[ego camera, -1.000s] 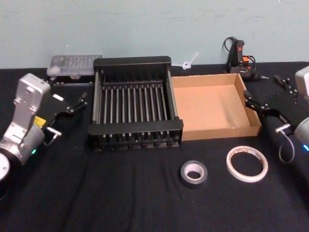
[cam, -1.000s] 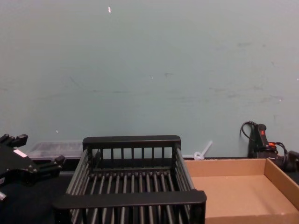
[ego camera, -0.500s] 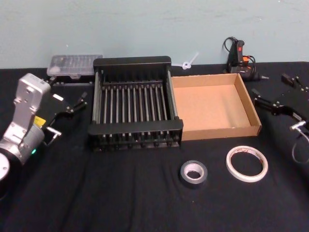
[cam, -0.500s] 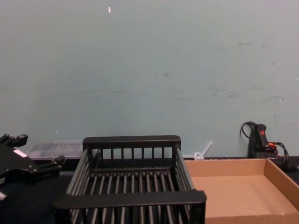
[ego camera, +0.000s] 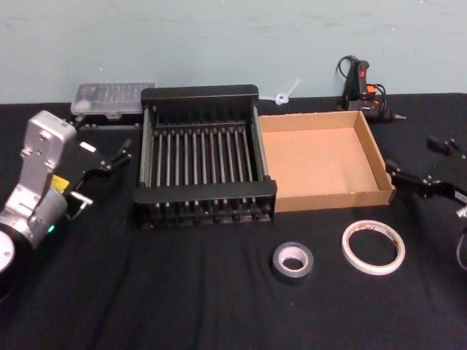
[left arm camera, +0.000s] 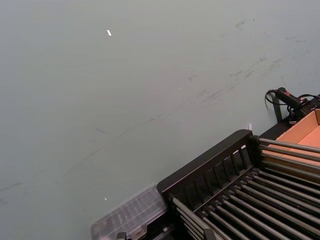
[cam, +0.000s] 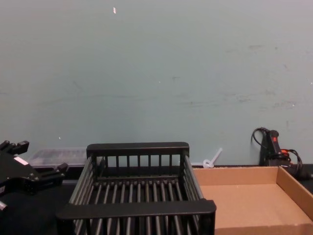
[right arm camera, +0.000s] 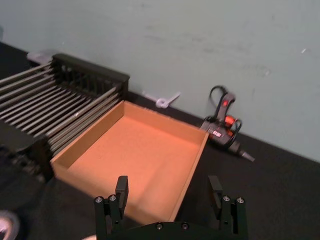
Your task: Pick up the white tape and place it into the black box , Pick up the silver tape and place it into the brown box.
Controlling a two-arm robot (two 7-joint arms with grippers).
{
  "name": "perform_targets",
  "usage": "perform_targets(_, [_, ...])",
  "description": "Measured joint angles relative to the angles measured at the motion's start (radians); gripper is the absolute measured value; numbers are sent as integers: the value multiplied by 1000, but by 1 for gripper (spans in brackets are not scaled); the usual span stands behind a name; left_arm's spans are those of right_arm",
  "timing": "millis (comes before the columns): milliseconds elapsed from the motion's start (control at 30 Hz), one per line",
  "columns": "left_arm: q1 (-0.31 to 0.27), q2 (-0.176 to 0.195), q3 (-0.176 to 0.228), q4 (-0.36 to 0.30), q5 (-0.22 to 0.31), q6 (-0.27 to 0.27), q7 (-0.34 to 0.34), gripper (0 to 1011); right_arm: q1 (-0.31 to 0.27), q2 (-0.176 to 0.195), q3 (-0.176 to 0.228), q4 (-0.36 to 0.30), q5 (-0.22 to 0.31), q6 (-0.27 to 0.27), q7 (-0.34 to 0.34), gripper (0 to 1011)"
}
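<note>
the white tape (ego camera: 373, 246) and silver tape (ego camera: 293, 261) lie flat on the black surface (ego camera: 182, 292), near each other, in front of the brown box (ego camera: 321, 159). the brown box touches the black box (ego camera: 203, 154) on its right. the right claw (ego camera: 422, 164) hangs wide open and empty just right of the brown box. the left claw (ego camera: 108, 148) is parked left of the black box, open and empty.

Backdrop is a plain pale teal wall (cam: 156, 73), scuffed, with faint streaks and a few small white flecks. Bench (ego camera: 182, 306) is covered in black cloth and runs right up to the wall. Lighting is flat and even, with no hard shadows.
</note>
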Motion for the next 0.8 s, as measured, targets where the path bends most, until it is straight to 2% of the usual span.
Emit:
perform_targets(333, [0,0,0,0,0,0,0,1001,-66,30,16,-37,20,92,61,1002])
perform_targets(800, [0,0,0,0,0,0,0,1001,-63,18,-4,-4,10,142,93,1002])
